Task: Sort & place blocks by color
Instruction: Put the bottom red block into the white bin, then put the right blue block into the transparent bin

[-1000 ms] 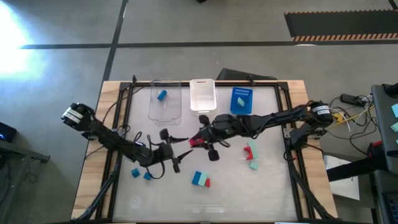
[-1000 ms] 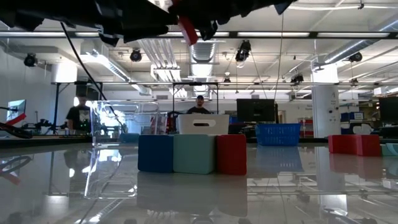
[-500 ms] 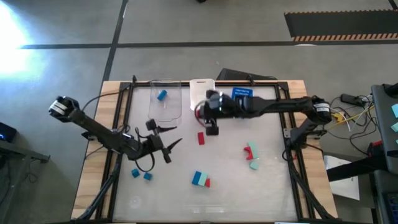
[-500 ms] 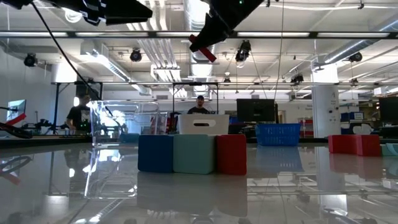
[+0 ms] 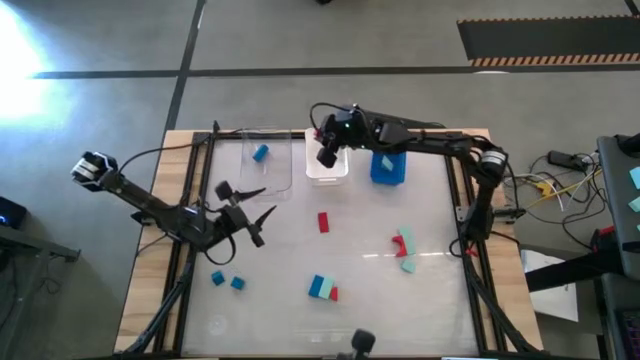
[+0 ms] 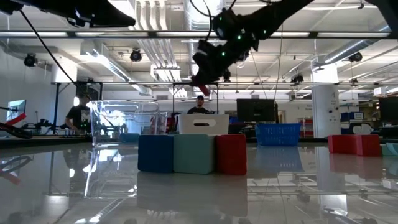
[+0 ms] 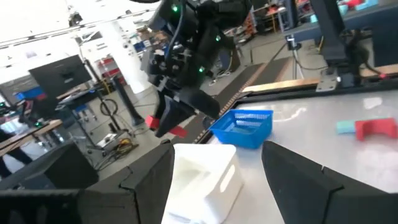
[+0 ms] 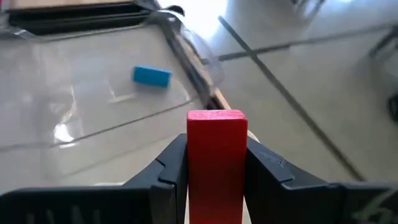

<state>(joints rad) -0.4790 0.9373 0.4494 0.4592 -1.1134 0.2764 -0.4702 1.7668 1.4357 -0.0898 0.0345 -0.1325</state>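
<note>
1. High view: right gripper [image 5: 326, 152] hovered above white bin [image 5: 327, 166] at worktop's far edge; left gripper [image 5: 245, 207] spread empty, left side.
2. Low view: red block [image 6: 203, 89] carried aloft.
3. Right wrist view: red block [image 8: 216, 155] clamped between fingers [image 8: 168, 171]; blue block [image 8: 152, 76] inside clear bin [image 8: 74, 124].

You see three bins [image 5: 327, 176] on the bench, four blue blocks [image 5: 260, 152], at least four red blocks [image 5: 323, 222] and at least two mint-teal blocks [image 5: 408, 265].

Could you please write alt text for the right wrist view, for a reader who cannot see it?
The right end effector grips an upright red block between its dark fingers. Beyond it sits a clear bin holding one blue block.
</note>
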